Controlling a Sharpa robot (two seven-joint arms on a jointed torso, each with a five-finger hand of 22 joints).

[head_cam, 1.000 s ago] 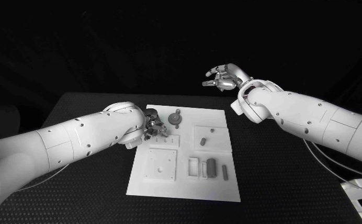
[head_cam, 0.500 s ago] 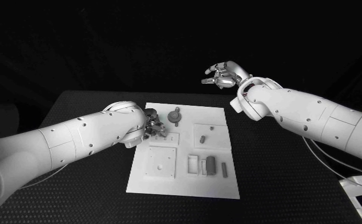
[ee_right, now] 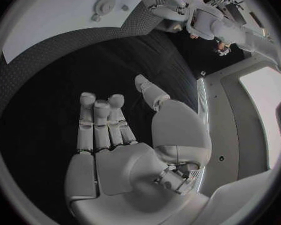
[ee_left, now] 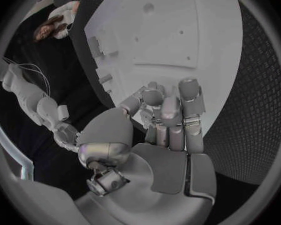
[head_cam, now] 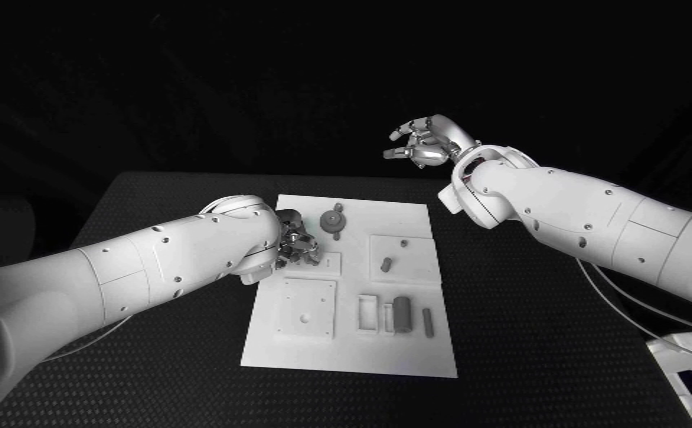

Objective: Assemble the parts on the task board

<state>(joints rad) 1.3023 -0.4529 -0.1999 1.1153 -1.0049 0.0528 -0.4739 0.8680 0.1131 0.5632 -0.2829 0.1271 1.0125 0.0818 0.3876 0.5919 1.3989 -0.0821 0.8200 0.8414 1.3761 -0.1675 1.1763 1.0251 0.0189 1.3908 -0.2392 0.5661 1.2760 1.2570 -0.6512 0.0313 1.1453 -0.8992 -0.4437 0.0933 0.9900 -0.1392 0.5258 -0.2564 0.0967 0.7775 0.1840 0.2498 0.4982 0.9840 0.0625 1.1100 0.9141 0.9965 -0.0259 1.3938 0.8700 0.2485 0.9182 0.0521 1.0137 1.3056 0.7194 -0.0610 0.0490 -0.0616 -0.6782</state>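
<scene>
The white task board (head_cam: 433, 353) lies in the middle of the black table. On it are a round grey part with a knob (head_cam: 335, 220), a small peg (head_cam: 387, 266) in a square recess, a square plate (head_cam: 309, 310) and several upright pieces (head_cam: 402, 318) in slots. My left hand (head_cam: 296, 243) is low over the board's far left part, its fingers (ee_left: 172, 110) curled in against the thumb; whether a part sits between them is unclear. My right hand (head_cam: 421, 145) hangs high beyond the board's far edge, its fingers (ee_right: 103, 120) spread and holding nothing.
Bare black table (head_cam: 173, 368) lies on both sides of the board. A white box (head_cam: 675, 368) sits at the near right corner, and a cable (head_cam: 620, 300) runs under my right arm. The board's corner (ee_right: 53, 20) and the round part (ee_right: 105, 5) show in the right wrist view.
My right hand has not moved. The left hand stays at the same place on the board with the same curled fingers.
</scene>
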